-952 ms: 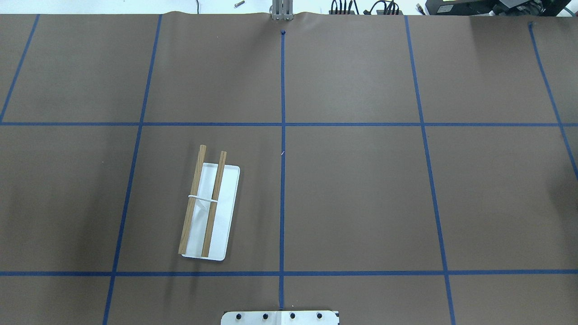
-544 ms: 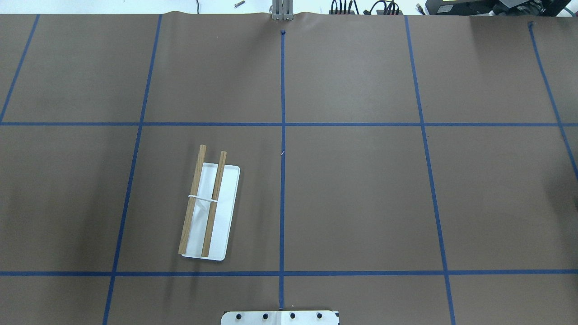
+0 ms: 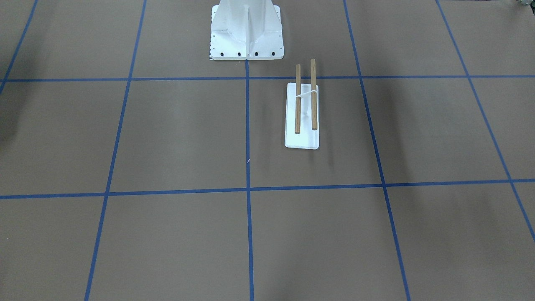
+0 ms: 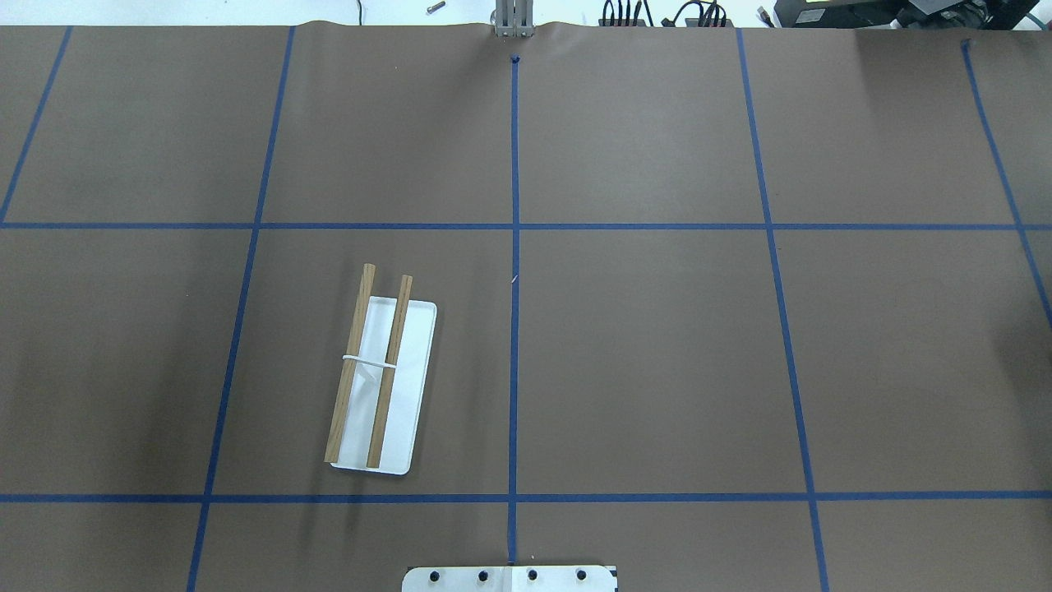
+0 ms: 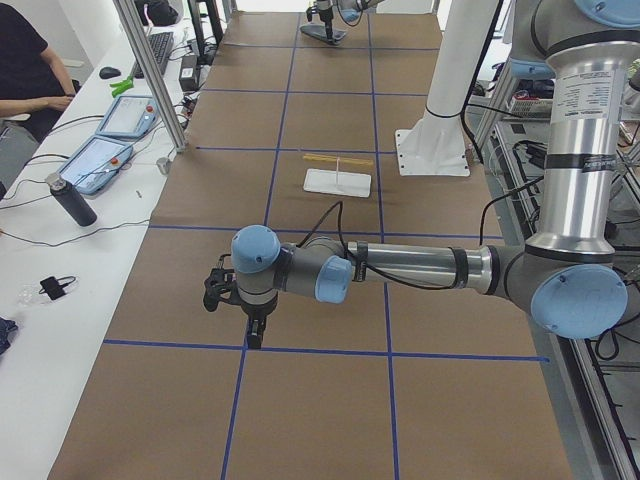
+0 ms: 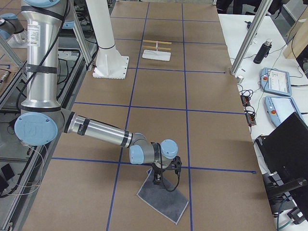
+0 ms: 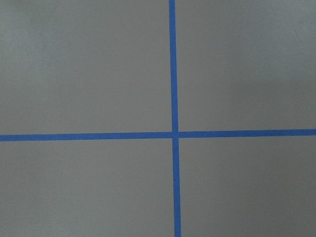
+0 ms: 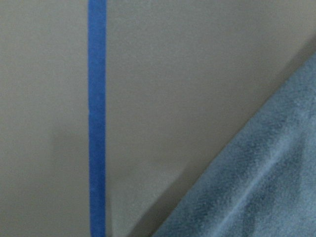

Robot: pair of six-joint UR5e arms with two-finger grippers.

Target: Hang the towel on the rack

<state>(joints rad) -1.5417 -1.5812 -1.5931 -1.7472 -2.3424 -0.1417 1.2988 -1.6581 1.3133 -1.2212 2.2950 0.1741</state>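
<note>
The rack (image 4: 408, 386), a white base with two brown dowels, stands on the table's left half; it also shows in the front view (image 3: 301, 140), the left view (image 5: 338, 181) and the right view (image 6: 157, 55). The dark grey towel (image 6: 163, 199) lies flat at the table's far right end, and a corner shows in the right wrist view (image 8: 256, 187). My right gripper (image 6: 156, 180) points down at the towel's near corner. My left gripper (image 5: 255, 335) hangs high over bare table at the left end. I cannot tell whether either is open or shut.
The large white bolted pedestal (image 3: 246, 37) stands at the robot's side of the table (image 4: 657, 353), which is brown with blue tape lines. A side bench holds tablets (image 5: 95, 160) and a bottle (image 5: 72, 200). An operator (image 5: 25, 70) sits there.
</note>
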